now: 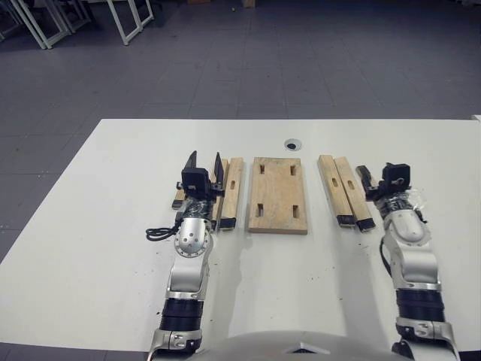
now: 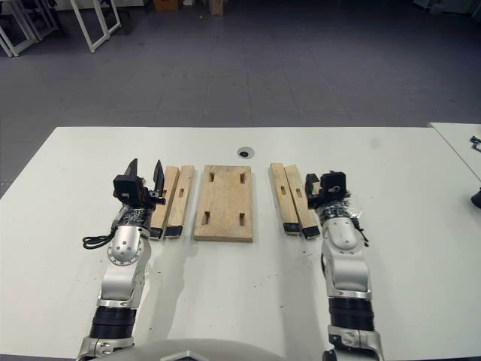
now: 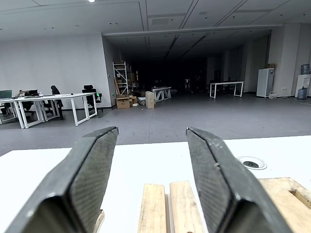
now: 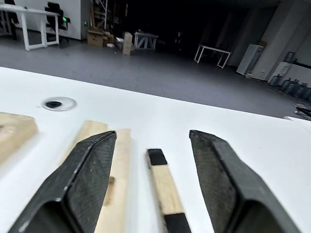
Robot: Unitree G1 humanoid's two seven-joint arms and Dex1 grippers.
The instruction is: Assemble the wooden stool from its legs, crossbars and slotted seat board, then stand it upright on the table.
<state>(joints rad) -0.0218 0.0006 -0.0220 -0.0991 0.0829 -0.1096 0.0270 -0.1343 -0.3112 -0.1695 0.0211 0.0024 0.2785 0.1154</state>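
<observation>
The slotted seat board (image 1: 278,195) lies flat at the table's middle. To its left lie several wooden pieces with black ends (image 1: 233,192), side by side. My left gripper (image 1: 204,163) hovers open well above them, with two pieces (image 3: 169,208) showing between its fingers. Two more wooden pieces (image 1: 342,191) lie right of the board. My right gripper (image 4: 153,141) is open low beside them, and a narrow bar with black ends (image 4: 165,187) lies on the table between its fingers, untouched.
A round cable hole (image 1: 292,144) sits in the white table (image 1: 113,173) just behind the seat board. A black cable (image 1: 158,234) loops beside my left wrist. Bare tabletop spreads on both outer sides and in front of the board.
</observation>
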